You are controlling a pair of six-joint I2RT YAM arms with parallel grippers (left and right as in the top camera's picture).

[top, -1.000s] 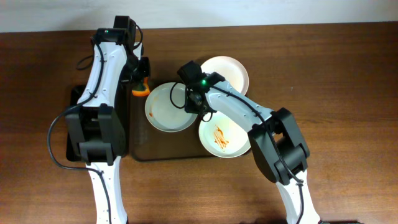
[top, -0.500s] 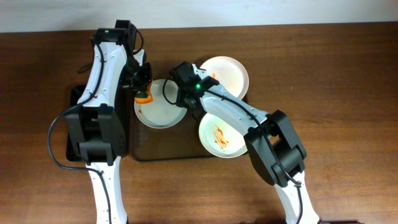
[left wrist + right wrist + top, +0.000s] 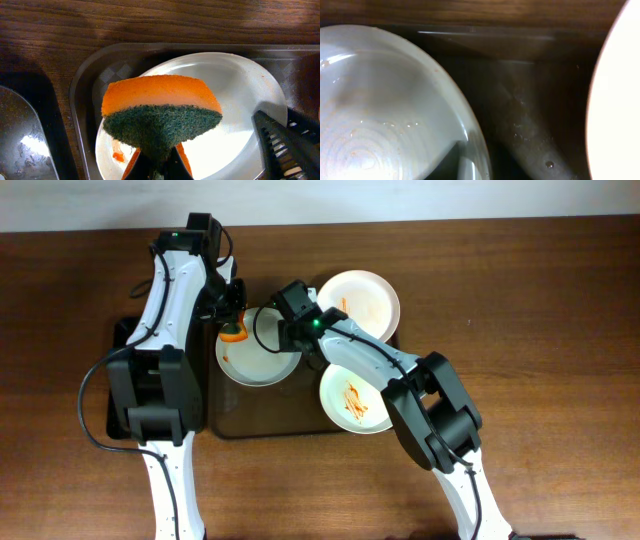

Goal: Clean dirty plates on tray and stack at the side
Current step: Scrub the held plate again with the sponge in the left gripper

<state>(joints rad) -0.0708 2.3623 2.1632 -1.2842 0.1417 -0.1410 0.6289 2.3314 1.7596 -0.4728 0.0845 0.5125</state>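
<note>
Overhead, the brown tray lies mid-counter with all three plates on it. The left plate is at about 9 o'clock on the tray. The far plate is at 1 o'clock. The streaked plate, marked with orange-red sauce, is at 5 o'clock and overhangs the tray's rim.

The left claw is clamped tight on an orange sponge with its green scouring face turned to the wrist camera. It holds the sponge over the left plate's 10 o'clock edge, and a small red smear shows on the plate nearby.

The right claw is at that plate's 3 o'clock rim, with its jaws narrow. I cannot tell whether they pinch the rim.

A black tray lies at 9 o'clock of the brown one.
</note>
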